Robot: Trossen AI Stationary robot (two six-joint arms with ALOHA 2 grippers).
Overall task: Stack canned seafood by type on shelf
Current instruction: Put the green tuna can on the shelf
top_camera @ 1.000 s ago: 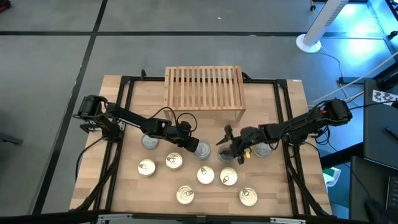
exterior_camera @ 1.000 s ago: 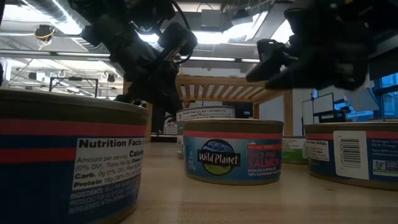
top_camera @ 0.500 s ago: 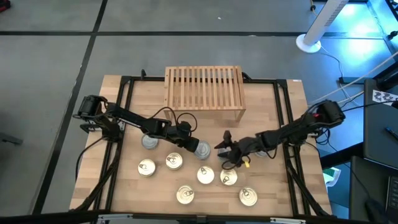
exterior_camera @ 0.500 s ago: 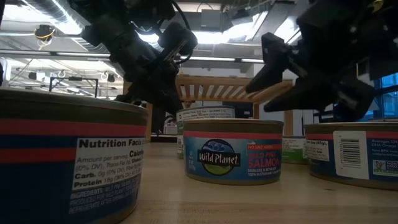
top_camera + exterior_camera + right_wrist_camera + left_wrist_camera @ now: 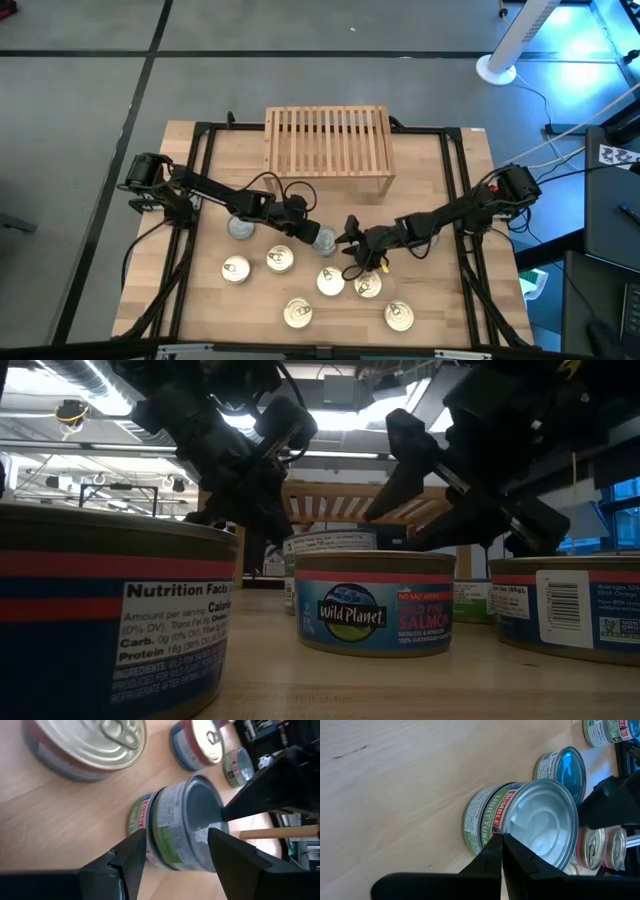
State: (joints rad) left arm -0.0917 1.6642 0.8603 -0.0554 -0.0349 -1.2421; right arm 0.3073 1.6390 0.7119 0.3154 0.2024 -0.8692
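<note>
1. The light-wood table (image 5: 440,320) fills the middle of the high view; grey floor lies beyond its upper, left and right edges. Dark rails run down it just inside the left and right edges.
2. The small light-wood shelf with a slatted top (image 5: 328,141) stands at the upper middle of the table, its top bare. Bare wood lies to its left and right.
3. The short round seafood tins sit in the lower half. Six gold pull-tab tins form a loose cluster: one at lower left (image 5: 235,269), others toward bottom centre and lower right (image 5: 399,317). Gaps between them are narrow.
4. A silver-grey-lidded tin (image 5: 240,228) sits left of centre, partly under the left arm.
5. A stack of two silver-grey-lidded tins with green labels (image 5: 325,241) stands at centre, between the two tools. Open wood lies between it and the shelf.
6. The left tool (image 5: 312,234) is clenched, fingers pressed together with nothing between them. In the left wrist view its tip (image 5: 501,841) lies at the rim of the upper green-labelled tin (image 5: 530,822).
7. The right tool (image 5: 352,247) is spread, grasping nothing. In the right wrist view its fingers (image 5: 131,851) stand on either side of the green-labelled stack (image 5: 180,822); whether they touch it cannot be told.
8. In the low view a blue-labelled salmon tin (image 5: 375,616) stands in the middle, both arms above and behind it.
</note>
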